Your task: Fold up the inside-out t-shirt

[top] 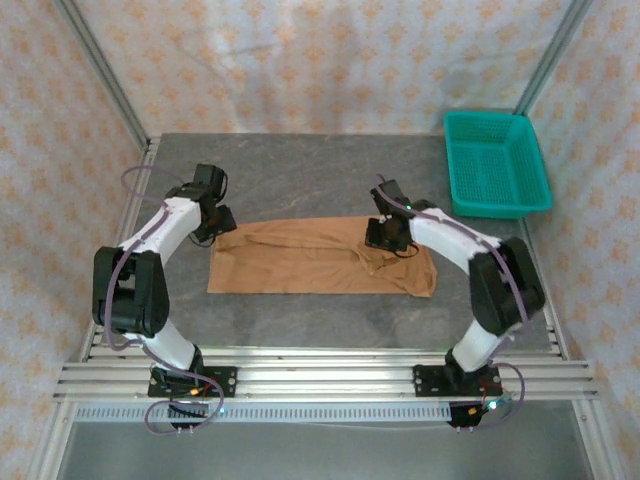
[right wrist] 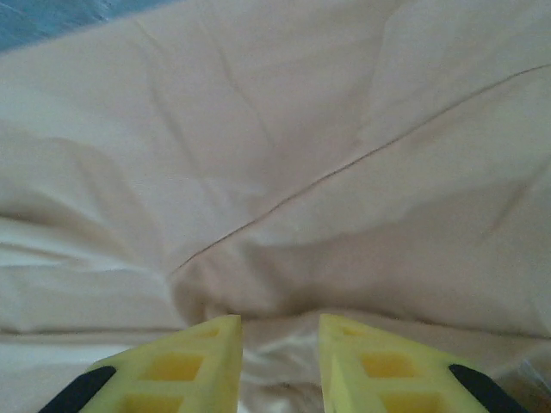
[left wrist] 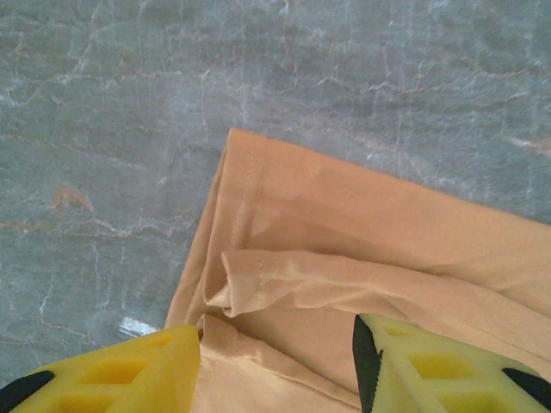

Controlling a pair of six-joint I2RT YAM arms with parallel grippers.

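1. The inside-out t-shirt (top: 300, 262) lies on the table (top: 300, 170) as a long flat band across the middle of the top view, its long sides running left to right.
2. Judging by that shape, the lengthwise folds look done: at the corner in the left wrist view the cloth lies doubled, layer on layer (the hem stitching shows along the edge). Bringing the band end over end appears to be what is left, so the task seems roughly midway.
3. The right end is less tidy than the left, with a rumpled ridge towards the band's lower right in the top view.
4. The left gripper (left wrist: 275, 331) sits at the band's upper left corner. Its fingers stand well apart at the bottom of the left wrist view, straddling a folded edge of cloth and pinching nothing.
5. The right gripper (right wrist: 280, 320) hangs low over the right part of the band, cloth all beneath it. Its fingers are narrowly apart with a pucker of fabric bunched in the gap and creases running towards it. Whether they actually clamp it I cannot tell.
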